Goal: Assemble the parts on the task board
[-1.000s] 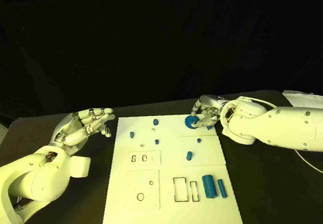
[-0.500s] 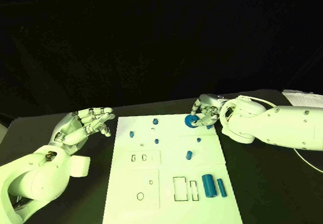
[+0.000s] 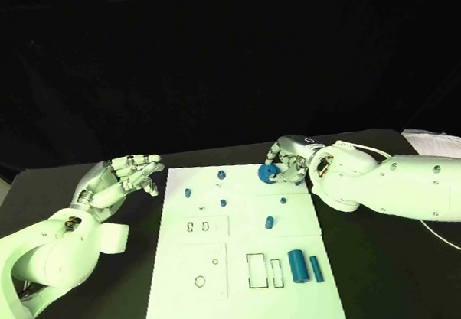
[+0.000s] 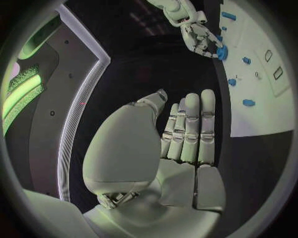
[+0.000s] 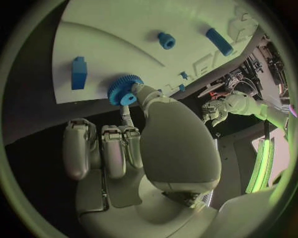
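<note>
The blue gear (image 3: 267, 173) has shifted a little inward from the task board's (image 3: 245, 296) far right edge, pinched in the right hand's (image 3: 293, 164) fingers (image 5: 141, 92) and seemingly lifted just clear. That suggests the carry toward a seat on the board has begun. The left hand (image 3: 119, 180) stays off the board's far left corner over the worktop (image 3: 399, 280), fingers loosely apart, holding nothing.
</note>
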Controlling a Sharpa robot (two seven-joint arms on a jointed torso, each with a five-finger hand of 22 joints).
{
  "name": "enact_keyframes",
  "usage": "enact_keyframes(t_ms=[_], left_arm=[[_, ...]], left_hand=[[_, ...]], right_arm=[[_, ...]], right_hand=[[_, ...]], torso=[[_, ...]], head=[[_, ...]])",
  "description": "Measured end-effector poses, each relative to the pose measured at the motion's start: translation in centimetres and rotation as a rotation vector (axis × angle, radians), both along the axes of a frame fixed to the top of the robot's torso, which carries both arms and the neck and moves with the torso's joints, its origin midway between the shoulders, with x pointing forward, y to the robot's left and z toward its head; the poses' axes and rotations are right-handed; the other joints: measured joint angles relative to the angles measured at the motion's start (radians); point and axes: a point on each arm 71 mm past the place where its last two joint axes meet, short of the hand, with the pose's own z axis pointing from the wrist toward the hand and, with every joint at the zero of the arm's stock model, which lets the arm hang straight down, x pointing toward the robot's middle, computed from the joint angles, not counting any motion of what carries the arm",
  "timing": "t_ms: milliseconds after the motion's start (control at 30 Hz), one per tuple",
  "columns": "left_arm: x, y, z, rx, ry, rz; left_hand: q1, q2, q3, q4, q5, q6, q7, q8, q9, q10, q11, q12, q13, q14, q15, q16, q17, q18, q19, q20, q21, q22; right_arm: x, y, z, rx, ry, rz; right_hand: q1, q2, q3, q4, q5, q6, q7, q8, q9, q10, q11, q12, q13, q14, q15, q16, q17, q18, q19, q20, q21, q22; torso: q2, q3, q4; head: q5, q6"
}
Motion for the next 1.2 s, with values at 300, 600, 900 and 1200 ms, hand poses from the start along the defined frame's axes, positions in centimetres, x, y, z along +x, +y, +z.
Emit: enact_keyframes(t_ms=[300, 600, 900, 1200], left_arm=[[0.1, -0.1, 0.0, -0.001, 0.000, -0.002], [0.1, -0.3, 0.0, -0.001, 0.000, -0.004], [0.1, -0.4, 0.0, -0.002, 0.001, -0.007], [0.1, -0.4, 0.0, -0.002, 0.001, -0.007]], left_hand=[[0.000, 0.000, 0.002, -0.002, 0.000, 0.000, 0.000, 0.000, 0.000, 0.000, 0.000, 0.000, 0.000, 0.000, 0.000, 0.002, 0.000, 0.000, -0.004, -0.001, 0.004, 0.003], [0.000, 0.000, 0.002, -0.002, 0.000, 0.000, 0.000, 0.000, 0.000, 0.000, 0.000, 0.000, 0.000, 0.000, 0.000, 0.002, 0.000, 0.000, -0.004, -0.001, 0.004, 0.003], [0.000, 0.000, 0.002, -0.002, 0.000, 0.000, 0.000, 0.000, 0.000, 0.000, 0.000, 0.000, 0.000, 0.000, 0.000, 0.002, 0.000, 0.000, -0.004, -0.001, 0.004, 0.003], [0.000, 0.000, 0.002, -0.002, 0.000, 0.000, 0.000, 0.000, 0.000, -0.004, 0.004, 0.000, 0.000, 0.000, 0.000, 0.002, 0.000, 0.000, -0.004, -0.001, 0.004, 0.005]], right_arm=[[-0.9, 3.8, 1.3, -0.008, -0.093, 0.098], [-1.1, 8.5, 1.6, -0.015, -0.135, 0.182], [-0.6, 11.1, 1.1, -0.042, -0.153, 0.209], [-0.3, 12.0, 0.4, -0.071, -0.153, 0.209]], right_hand=[[-0.022, -0.021, 0.010, 0.007, -0.021, 0.020, -0.003, 0.007, 0.000, 0.000, 0.000, 0.000, 0.000, 0.000, 0.000, 0.000, 0.000, -0.016, 0.001, -0.001, 0.004, 0.001], [-0.029, -0.019, 0.009, 0.007, -0.025, 0.021, -0.003, 0.007, 0.000, 0.000, 0.000, 0.000, 0.001, 0.000, 0.000, 0.000, 0.000, -0.016, 0.001, -0.001, 0.008, 0.001], [-0.033, -0.021, 0.014, 0.011, -0.027, 0.021, -0.004, 0.006, 0.000, 0.000, 0.000, 0.000, 0.001, 0.000, 0.000, 0.000, 0.000, -0.016, 0.001, -0.001, 0.008, 0.001], [-0.033, -0.021, 0.016, 0.008, -0.029, 0.021, -0.004, 0.002, 0.000, 0.000, 0.000, 0.000, 0.000, 0.000, 0.000, -0.001, 0.000, -0.016, 0.001, -0.001, 0.008, 0.000]], torso=[[-0.001, -0.0017, 0.0017], [0.000, -0.0023, 0.0029], [0.002, -0.0032, 0.0052], [0.003, -0.0021, 0.0058]], head=[[0.005, 0.002], [0.010, 0.003], [0.013, 0.004], [0.019, -0.003]])
